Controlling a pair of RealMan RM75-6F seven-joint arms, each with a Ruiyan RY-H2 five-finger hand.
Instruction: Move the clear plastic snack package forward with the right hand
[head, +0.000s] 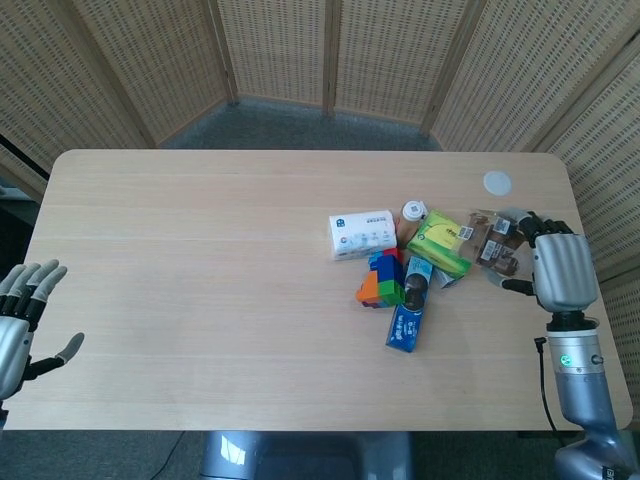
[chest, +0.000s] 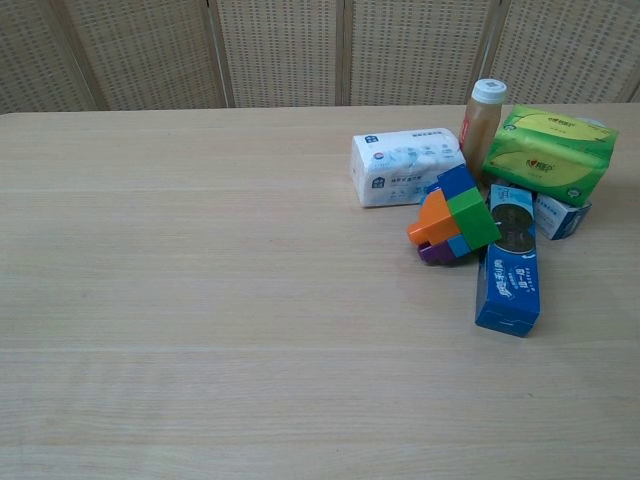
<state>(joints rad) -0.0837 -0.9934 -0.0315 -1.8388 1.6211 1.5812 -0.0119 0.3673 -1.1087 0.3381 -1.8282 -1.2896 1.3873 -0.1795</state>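
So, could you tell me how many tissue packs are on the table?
2: the white tissue pack left of the bottle, and the green tissue pack to its right. None seems hidden.

A pale wooden bench (head: 200, 280) carries a tight cluster of things right of centre: a white tissue pack (head: 364, 233), a capped bottle (chest: 484, 113) standing upright just behind a green tissue pack (head: 441, 244), a block of coloured bricks (chest: 455, 214), and a blue box (head: 408, 317) lying flat. A clear plastic snack package (head: 494, 243) is held above the table in the right hand. A small white disc (head: 497, 182) sits apart toward the far right corner.
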